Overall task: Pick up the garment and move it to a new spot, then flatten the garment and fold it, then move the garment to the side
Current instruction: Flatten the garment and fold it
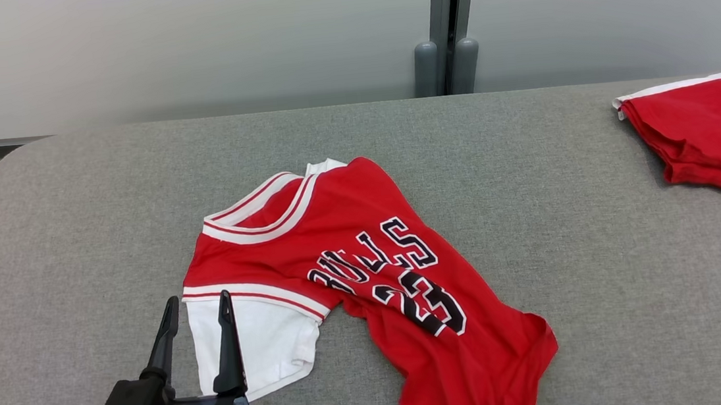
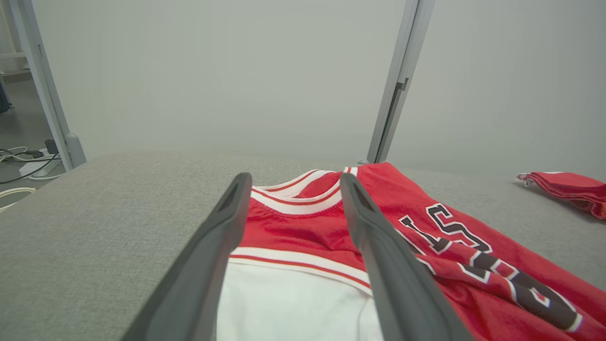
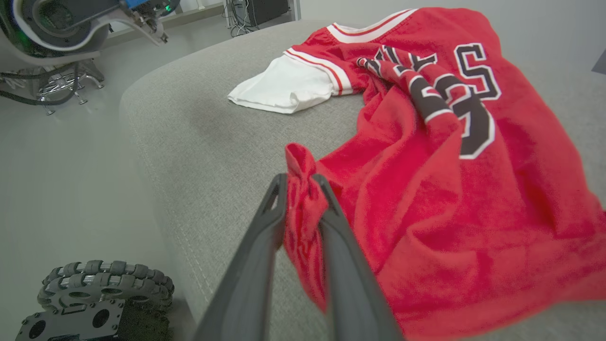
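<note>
Red hem cloth stands bunched between the fingers of the right gripper (image 3: 298, 179), which pinch it at the near edge of the grey table (image 1: 602, 239). The jersey (image 1: 350, 230) lies crumpled mid-table; flattening it likely wants a slow outward pull to clear the twist across its lettering. Farther in, the left gripper (image 1: 198, 299) hovers with fingers wide apart over the white sleeve (image 1: 255, 345); anchoring there first should stop sliding. Another red garment (image 1: 704, 130) lies well apart, far right.
</note>
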Tool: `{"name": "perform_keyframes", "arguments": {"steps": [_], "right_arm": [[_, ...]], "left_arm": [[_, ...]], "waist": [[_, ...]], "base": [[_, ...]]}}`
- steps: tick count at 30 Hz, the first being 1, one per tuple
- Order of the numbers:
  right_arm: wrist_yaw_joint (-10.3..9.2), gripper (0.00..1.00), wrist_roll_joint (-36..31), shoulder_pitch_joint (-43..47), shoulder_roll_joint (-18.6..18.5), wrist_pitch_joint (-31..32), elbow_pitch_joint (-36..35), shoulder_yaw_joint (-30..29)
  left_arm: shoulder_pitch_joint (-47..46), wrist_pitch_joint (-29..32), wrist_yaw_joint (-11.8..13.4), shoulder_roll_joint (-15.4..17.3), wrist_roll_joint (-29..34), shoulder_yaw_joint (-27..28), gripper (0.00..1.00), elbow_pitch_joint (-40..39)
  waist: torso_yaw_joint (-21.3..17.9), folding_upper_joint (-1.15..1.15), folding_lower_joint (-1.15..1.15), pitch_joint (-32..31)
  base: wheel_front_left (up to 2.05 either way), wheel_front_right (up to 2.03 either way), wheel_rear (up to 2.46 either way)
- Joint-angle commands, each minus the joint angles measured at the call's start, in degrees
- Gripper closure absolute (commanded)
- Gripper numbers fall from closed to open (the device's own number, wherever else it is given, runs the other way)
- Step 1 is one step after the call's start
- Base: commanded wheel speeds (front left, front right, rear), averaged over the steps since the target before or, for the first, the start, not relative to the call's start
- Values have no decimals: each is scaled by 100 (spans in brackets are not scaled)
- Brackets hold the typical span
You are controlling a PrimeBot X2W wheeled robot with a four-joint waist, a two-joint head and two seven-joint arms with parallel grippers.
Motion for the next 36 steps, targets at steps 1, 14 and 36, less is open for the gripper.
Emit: {"name": "perform_keyframes", "arguments": {"steps": [1,14,36], "right_arm": [[1,0,23,37,35,-22,-40,-52],[1,0,-338,-521,58,32,-473,-1817],[2,0,-306,-860,408,584,2110,-2018]], "left_arm": [[28,-15,-8,4,36,22,0,2],[-43,-15,-49,4,109,73,0,-13],[-154,-15,-44,4,58,67,0,14]], "waist": [[-7,0,0,4],[-32,0,0,68],[215,0,0,289]], "base": [[0,0,0],[0,0,0],[0,0,0]]}}
